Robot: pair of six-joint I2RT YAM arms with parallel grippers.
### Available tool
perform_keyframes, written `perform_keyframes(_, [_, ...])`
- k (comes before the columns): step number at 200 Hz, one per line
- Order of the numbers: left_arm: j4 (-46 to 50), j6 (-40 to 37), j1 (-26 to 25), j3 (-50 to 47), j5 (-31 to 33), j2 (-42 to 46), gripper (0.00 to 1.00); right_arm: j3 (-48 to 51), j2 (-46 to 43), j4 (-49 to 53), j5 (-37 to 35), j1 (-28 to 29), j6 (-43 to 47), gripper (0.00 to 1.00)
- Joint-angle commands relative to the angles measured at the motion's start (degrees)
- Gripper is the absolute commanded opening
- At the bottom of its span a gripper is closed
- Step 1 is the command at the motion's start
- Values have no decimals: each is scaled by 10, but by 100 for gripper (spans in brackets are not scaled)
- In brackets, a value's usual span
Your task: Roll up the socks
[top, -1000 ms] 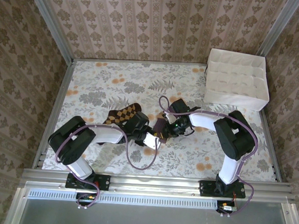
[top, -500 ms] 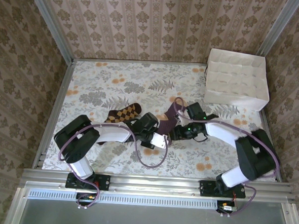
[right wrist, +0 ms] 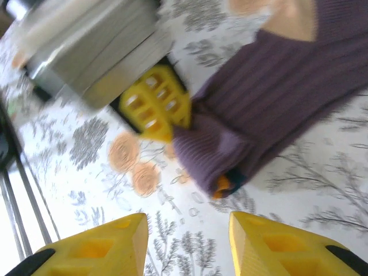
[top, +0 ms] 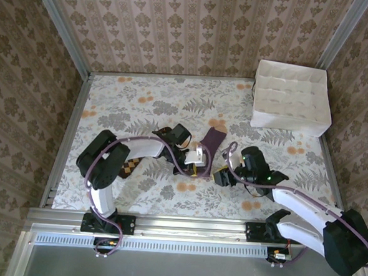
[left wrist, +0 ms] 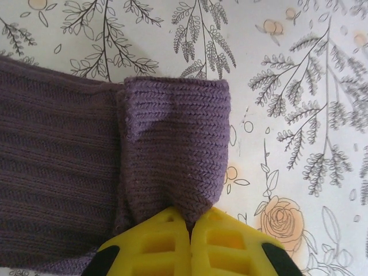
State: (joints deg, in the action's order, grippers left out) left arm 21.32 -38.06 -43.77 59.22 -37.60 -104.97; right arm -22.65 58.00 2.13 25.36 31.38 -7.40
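**Legible markings: none**

No text, label, brand, number or sign can be read in any view. The surfaces carry pattern alone: a floral print on the bench (top: pixel 142 98), and plain ribbed knit on the purple sock (left wrist: pixel 172 149).

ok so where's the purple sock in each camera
Top external: the purple sock lies at the table's centre, running from the left gripper up and to the right.
Left wrist: left and middle, with its folded end pinched between the yellow fingers at the bottom edge.
Right wrist: upper right, with the folded end pointing down-left.
Shared landmark: the left gripper, shut on that folded end.
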Motion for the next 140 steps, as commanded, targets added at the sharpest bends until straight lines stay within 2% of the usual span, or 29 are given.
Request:
perform_keyframes(1, [113, 21, 23, 31, -97, -31, 0, 18, -20, -68, -57, 53, 92, 43])
perform_keyframes(46, [156, 11, 31, 69, -113, -59, 0, 20, 15, -123, -84, 69, 138, 47])
perform_keyframes(74, [160, 9, 31, 74, -115, -64, 0, 6, 65, -140, -73, 75, 167, 52])
perform_keyframes(140, [172, 2, 38, 81, -128, -69, 0, -21, 169, -202, -46, 82, 213, 53])
